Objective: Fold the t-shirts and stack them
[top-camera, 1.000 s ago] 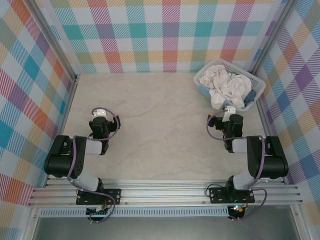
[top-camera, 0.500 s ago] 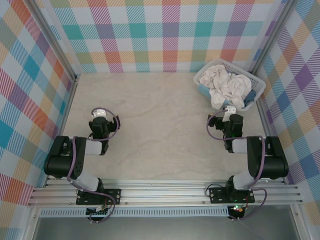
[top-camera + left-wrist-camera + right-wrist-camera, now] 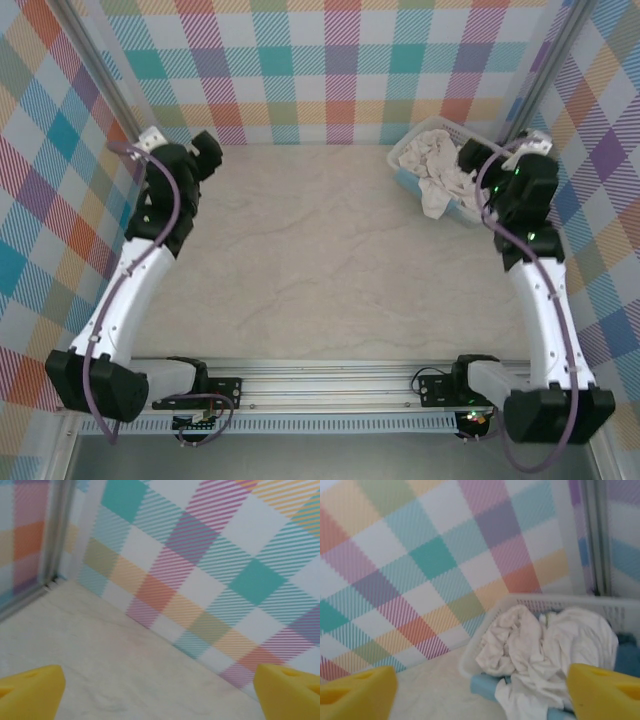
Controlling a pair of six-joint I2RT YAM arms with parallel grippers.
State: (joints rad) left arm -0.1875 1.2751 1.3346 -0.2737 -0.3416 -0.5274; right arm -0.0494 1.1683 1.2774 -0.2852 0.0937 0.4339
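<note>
Table point(image 3: 330, 260): pale marbled top, with plaid walls point(image 3: 340, 70) standing around it on three sides.

L arm point(image 3: 130, 280): it is reaching from its base at approx. 7 o'clock up toward the 10 o'clock corner of the table. R arm point(image 3: 545, 300): it is reaching from approx. 5 o'clock up toward the 2 o'clock corner.

Basket point(image 3: 397, 158): white slatted plastic, sitting at approx. 1–2 o'clock on the table, near the back wall and the corner post. Its rim point(image 3: 560, 600) is showing in the R wrist view.

White t-shirts point(image 3: 445, 165): crumpled in the basket and heaped above the rim, with one fold hanging over the near edge. In the R wrist view the heap point(image 3: 520, 645) is lying at 4–5 o'clock of centre. Blue t-shirt point(image 3: 485, 684): it is lying under the white cloth, and no lettering is legible.

L gripper point(image 3: 205, 150): it is hanging at 10–11 o'clock, near the back wall. In its wrist view the gripper point(image 3: 160, 692) is spread wide, with yellow fingers point(image 3: 30, 690) at opposite frame edges, gripping nothing.

R gripper point(image 3: 478, 165): it is hanging at 2 o'clock, just beside the basket. In its wrist view the gripper point(image 3: 480, 692) is spread wide, with fingers point(image 3: 605, 690) gripping nothing and apart from the cloth.
</note>
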